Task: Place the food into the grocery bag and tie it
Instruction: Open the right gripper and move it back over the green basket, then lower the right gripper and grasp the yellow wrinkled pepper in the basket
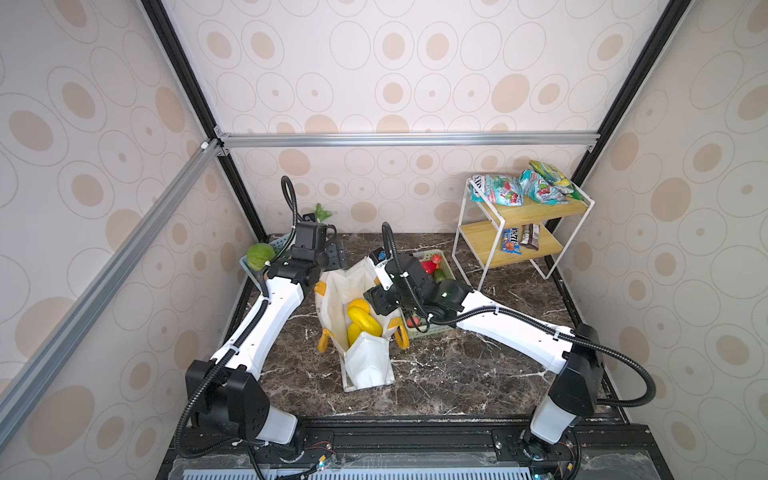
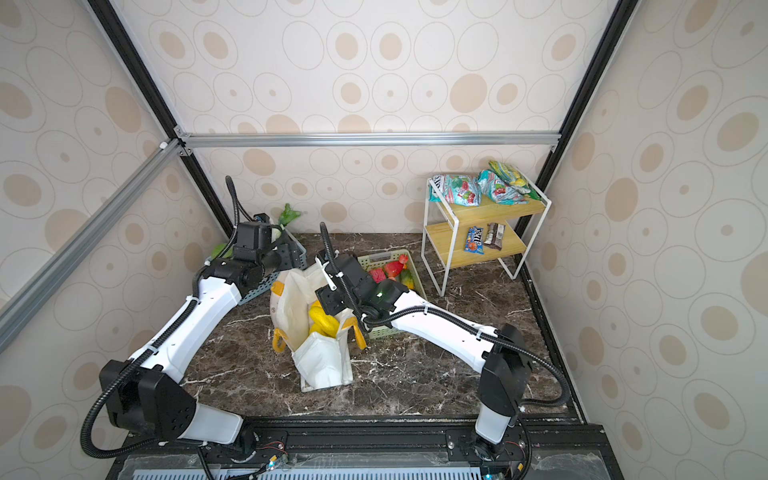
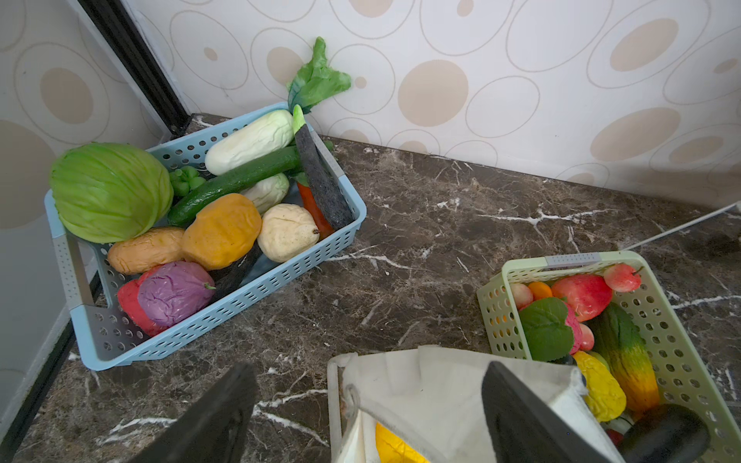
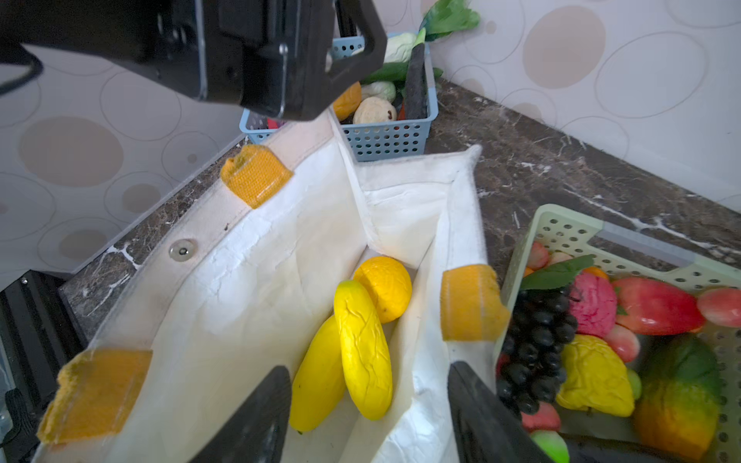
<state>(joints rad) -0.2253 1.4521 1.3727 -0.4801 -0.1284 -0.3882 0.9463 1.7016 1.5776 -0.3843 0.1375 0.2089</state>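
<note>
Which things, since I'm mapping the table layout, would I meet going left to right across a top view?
From the left: blue basket → grocery bag → green basket → shelf rack.

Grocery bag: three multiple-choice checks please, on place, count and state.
1. Seen from the top views, the green basket stands: A) left of the grocery bag; B) right of it, alongside; C) under it.
2. Fruits inside the bag: A) three; B) one; C) five.
3. The right claw is: A) shut on the bag; B) shut on a fruit; C) open, empty.
Key: 1 B, it sits by the bag's right side. 2 A, an orange and two yellow fruits lie inside. 3 C, its fingers stand apart over the bag.
</note>
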